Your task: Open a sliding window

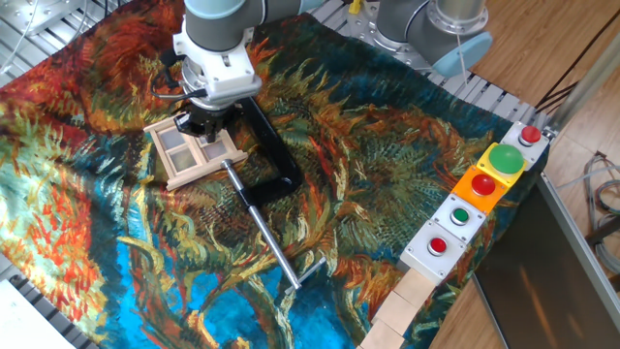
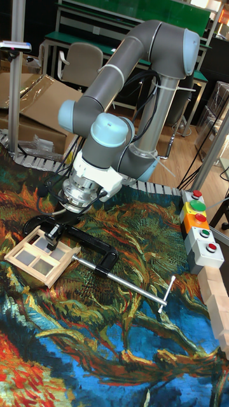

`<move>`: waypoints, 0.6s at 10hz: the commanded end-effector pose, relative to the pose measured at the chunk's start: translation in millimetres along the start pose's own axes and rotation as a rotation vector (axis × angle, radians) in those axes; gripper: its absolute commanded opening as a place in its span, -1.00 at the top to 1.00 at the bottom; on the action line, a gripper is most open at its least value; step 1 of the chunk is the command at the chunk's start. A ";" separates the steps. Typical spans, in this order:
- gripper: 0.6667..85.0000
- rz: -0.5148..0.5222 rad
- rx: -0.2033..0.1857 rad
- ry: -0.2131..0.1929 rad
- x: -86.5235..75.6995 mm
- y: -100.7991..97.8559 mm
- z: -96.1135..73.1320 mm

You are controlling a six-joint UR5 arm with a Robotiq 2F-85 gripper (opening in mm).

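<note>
The sliding window [image 1: 193, 153] is a small pale wooden frame with four translucent panes, lying flat on the patterned cloth at the left. In the tall fixed view the sliding window [image 2: 38, 256] sits at the left, below the arm's wrist. My gripper [image 1: 207, 126] points down at the bar between the two panes of the window's right half, its black fingertips touching the frame there. In the tall fixed view the gripper [image 2: 52, 238] narrows to one dark tip at the edge of the window's upper pane, so the fingers look shut with nothing between them.
A black C-clamp [image 1: 268, 150] with a long steel screw [image 1: 266, 237] lies right beside the window, touching its right edge. A row of button boxes [image 1: 481, 184] and wooden blocks [image 1: 402, 310] lines the right table edge. A second arm's base [image 1: 436, 29] stands at the back.
</note>
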State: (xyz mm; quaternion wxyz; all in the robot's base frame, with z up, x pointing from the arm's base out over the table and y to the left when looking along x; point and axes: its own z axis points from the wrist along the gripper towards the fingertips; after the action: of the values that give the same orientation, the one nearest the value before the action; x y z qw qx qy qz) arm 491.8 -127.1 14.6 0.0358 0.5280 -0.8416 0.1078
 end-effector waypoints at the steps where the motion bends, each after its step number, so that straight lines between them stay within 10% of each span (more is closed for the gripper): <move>1: 0.98 0.003 -0.003 -0.003 3.6 -1.7 -3.7; 6: 0.98 -0.007 0.007 0.004 9.2 -3.9 1.1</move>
State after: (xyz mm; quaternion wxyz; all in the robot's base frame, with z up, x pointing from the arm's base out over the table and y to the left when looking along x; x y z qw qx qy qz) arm 491.2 -135.7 17.4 0.0400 0.5322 -0.8381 0.1130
